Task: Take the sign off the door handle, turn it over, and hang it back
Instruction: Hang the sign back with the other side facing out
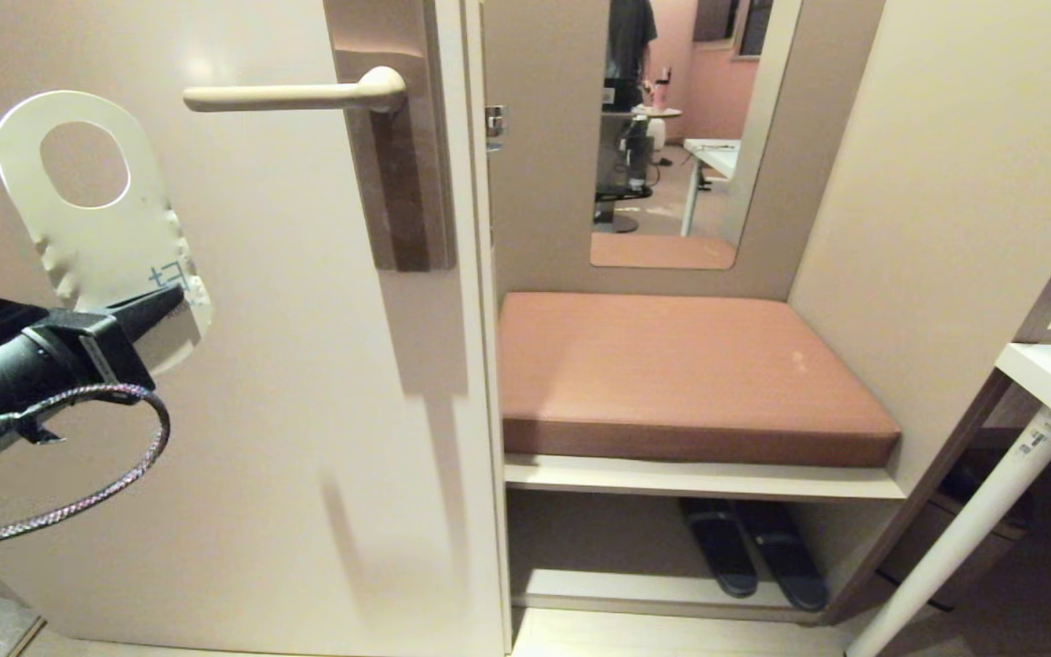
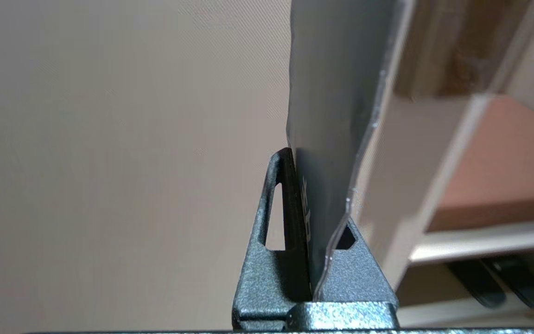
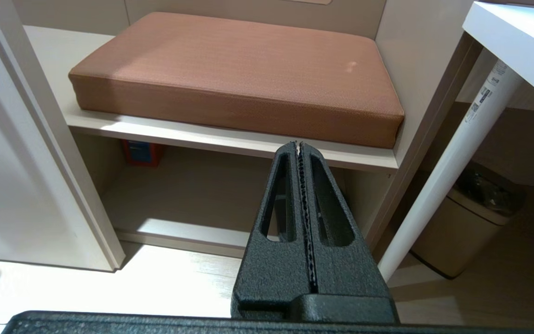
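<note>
Against the beige door, the left hand is clamped on the sign's lower end; the door handle sits up and rightward. The thin pinch could let the card swivel, missing the lever. The right hand idles, closed, empty.

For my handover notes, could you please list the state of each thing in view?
sign: off the handle, held upright, pale side showing
handle: level, bare
left pincer: shut on sign's lower end
right pincer: shut, empty, parked
door: ajar
</note>
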You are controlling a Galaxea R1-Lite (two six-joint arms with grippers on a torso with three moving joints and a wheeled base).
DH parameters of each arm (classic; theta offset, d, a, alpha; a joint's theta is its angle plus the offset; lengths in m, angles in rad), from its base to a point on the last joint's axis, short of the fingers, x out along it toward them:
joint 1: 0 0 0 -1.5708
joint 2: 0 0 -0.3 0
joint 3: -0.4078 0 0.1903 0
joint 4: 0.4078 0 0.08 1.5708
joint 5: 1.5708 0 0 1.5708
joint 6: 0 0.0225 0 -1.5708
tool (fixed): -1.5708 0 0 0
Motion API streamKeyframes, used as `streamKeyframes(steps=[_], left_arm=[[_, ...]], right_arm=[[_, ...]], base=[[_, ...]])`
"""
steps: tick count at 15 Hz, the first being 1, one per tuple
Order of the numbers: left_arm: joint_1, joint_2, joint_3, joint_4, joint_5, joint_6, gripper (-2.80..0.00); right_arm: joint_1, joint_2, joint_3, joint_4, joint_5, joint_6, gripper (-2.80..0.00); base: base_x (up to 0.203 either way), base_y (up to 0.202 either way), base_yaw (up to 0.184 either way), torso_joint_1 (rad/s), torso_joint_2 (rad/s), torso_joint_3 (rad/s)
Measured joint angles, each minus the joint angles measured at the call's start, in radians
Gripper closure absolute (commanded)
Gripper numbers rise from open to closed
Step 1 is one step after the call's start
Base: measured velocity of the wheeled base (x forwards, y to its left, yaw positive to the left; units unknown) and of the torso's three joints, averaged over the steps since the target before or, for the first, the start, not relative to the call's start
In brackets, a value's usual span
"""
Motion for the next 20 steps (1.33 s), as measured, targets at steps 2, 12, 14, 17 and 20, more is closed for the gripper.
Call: streamKeyframes(steps=[2,12,14,17,20], left_arm=[[0.01,0.034,-0.046,0.0,0.0,0.0,0.0],[0.015,0.129,-0.159,-0.001,0.0,0.04,0.0],[0.015,0.138,-0.168,-0.003,0.0,0.04,0.0],[0.015,0.15,-0.177,-0.004,0.0,0.041,0.0],[0.015,0.164,-0.193,-0.006,-0.002,0.042,0.0]], right_arm=[[0.0,0.0,0.0,0.0,0.0,0.0,0.0],[0.0,0.0,0.0,0.0,0.0,0.0,0.0],[0.0,0.0,0.0,0.0,0.0,0.0,0.0],[0.0,0.0,0.0,0.0,0.0,0.0,0.0],[0.0,0.0,0.0,0.0,0.0,-0.001,0.0]], base=[[0.0,0.0,0.0,0.0,0.0,0.0],[0.0,0.0,0.0,0.0,0.0,0.0],[0.0,0.0,0.0,0.0,0.0,0.0],[0.0,0.0,0.0,0.0,0.0,0.0],[0.0,0.0,0.0,0.0,0.0,0.0]])
